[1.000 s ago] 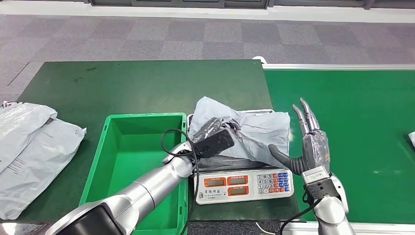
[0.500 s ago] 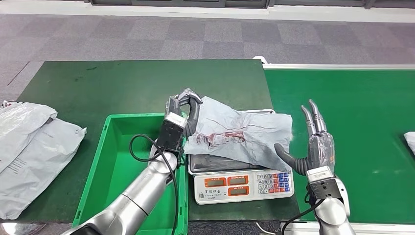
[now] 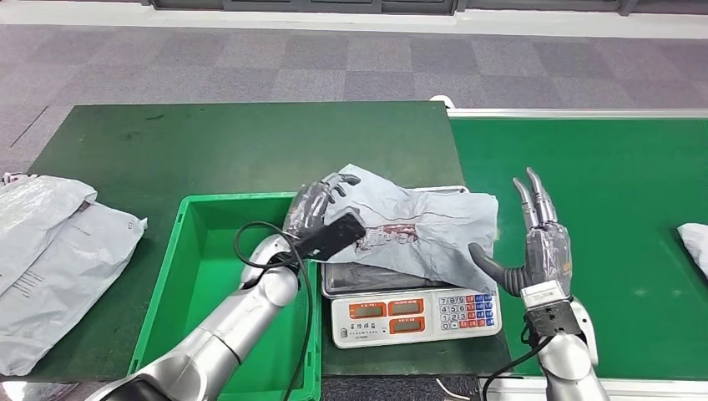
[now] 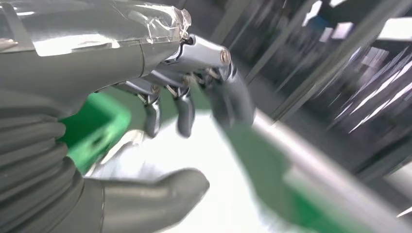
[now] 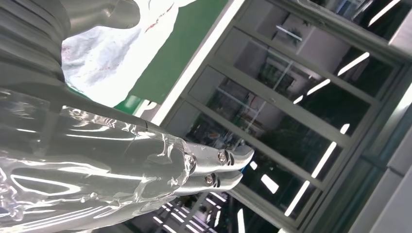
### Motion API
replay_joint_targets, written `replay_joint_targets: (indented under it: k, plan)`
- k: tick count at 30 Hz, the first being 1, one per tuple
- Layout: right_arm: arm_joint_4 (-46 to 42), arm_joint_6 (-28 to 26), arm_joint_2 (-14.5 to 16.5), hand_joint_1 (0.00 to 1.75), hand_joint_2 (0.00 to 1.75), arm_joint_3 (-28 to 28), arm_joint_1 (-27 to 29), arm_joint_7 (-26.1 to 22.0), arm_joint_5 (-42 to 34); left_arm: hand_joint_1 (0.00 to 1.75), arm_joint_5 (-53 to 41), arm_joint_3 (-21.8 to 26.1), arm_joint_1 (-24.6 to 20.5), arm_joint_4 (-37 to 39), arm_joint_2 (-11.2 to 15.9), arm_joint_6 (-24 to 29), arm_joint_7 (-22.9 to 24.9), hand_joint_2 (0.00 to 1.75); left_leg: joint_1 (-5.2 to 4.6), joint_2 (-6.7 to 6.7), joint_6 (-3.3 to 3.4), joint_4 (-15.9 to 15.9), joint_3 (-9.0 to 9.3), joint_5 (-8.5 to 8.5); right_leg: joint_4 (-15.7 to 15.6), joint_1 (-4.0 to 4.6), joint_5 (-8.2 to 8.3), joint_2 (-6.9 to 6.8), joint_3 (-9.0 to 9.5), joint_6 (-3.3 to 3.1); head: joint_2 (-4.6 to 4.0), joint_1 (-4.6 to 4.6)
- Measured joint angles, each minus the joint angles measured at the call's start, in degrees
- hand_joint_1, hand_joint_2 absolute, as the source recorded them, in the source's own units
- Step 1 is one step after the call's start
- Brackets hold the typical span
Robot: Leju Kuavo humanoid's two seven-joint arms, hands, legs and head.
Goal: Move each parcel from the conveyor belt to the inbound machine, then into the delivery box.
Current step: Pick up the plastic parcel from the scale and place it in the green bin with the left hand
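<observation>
At frame centre, the left hand [image 3: 316, 205] moves open above the grey parcel [image 3: 417, 234] atop the scale [image 3: 413, 317]; the right hand [image 3: 534, 246], lower right, is spread, holding nothing.

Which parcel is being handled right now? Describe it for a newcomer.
Find the green table and the weighing scale at its front edge. The crumpled grey parcel lies on the scale's pan, unlike the flat grey bags at the table's far left.
</observation>
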Motion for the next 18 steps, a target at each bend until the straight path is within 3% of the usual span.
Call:
replay_joint_targets:
  k: [6,11,15,16,18]
  plan:
    - [1.37,1.08,0.0,0.0,1.75,-0.06,-0.92,0.01,1.29,0.0,-6.8,-4.14,-3.52,10.16,-2.36,-6.04,8.68,1.75,-0.01,-0.04,0.02,0.0,-0.01,0.0,0.0,0.0,-0.01,0.02,0.0,0.01,0.0,0.0]
    - [2.09,1.55,0.04,0.0,1.75,-0.13,-0.98,-0.01,2.19,0.0,-9.35,-5.93,-5.79,13.94,-3.32,-11.92,14.72,1.75,0.01,-0.09,0.02,-0.02,0.0,-0.01,0.0,0.02,-0.05,-0.03,0.06,0.01,0.0,-0.01]
    - [2.44,2.14,0.48,0.0,1.75,-0.15,-1.05,0.01,3.43,0.0,-12.08,-6.99,-7.31,15.61,-3.64,-13.08,19.01,1.75,0.01,-0.08,0.02,-0.03,0.11,-0.01,0.0,0.02,-0.05,-0.08,0.19,0.01,0.0,-0.01]
    - [2.49,2.21,0.64,0.0,1.75,-0.15,-1.12,0.07,3.76,0.1,-13.16,-7.32,-7.52,15.92,-3.67,-12.74,20.17,1.75,0.01,-0.08,0.02,-0.03,0.14,-0.01,0.0,0.02,-0.04,-0.08,0.21,0.0,-0.01,-0.01]
    - [2.56,2.66,0.95,0.0,1.75,-0.15,-1.34,0.47,4.63,0.98,-15.56,-8.32,-7.93,16.4,-3.7,-11.87,22.81,1.75,0.01,-0.07,0.02,-0.04,0.2,0.0,0.0,0.01,-0.03,-0.08,0.27,0.0,-0.01,-0.01]
